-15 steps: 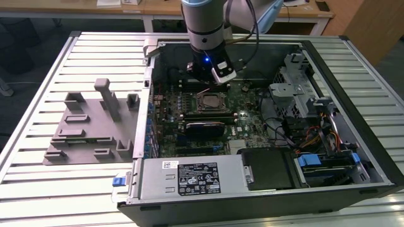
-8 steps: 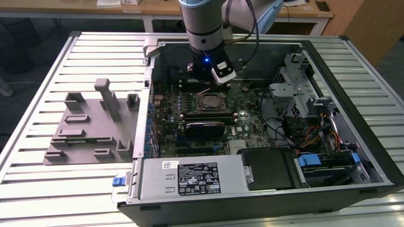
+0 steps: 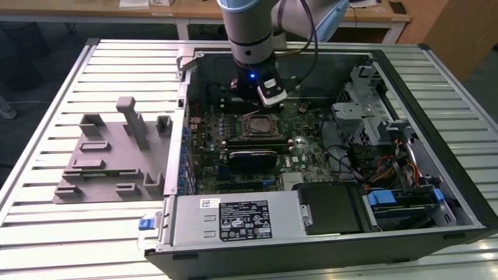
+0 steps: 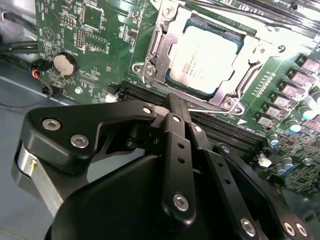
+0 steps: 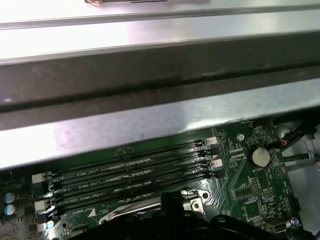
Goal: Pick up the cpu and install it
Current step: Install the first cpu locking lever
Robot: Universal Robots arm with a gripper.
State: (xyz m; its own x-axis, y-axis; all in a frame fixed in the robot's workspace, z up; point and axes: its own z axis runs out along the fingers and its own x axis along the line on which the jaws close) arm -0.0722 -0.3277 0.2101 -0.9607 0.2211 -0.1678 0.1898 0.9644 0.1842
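Already seated — cpu (image 4: 205, 57) silvery, square, pale-rimmed.

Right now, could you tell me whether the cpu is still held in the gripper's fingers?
No, in the second wrist view the cpu lies flat inside the socket frame on the motherboard, apart from the gripper.

- The exterior view looks down from high at the open computer case (image 3: 327, 151) lying on a slatted table (image 3: 46, 192), taking in the whole case and the arm (image 3: 249, 35) above it.
- The second wrist view sits close over the motherboard (image 4: 90, 30), looking past the gripper (image 4: 177, 107) towards the socket (image 4: 200, 55).
- The first wrist view looks close along the memory slots (image 5: 130, 175) to the case wall (image 5: 150, 75).
- Both wrist views share the coin battery (image 4: 64, 64) (image 5: 260, 157).
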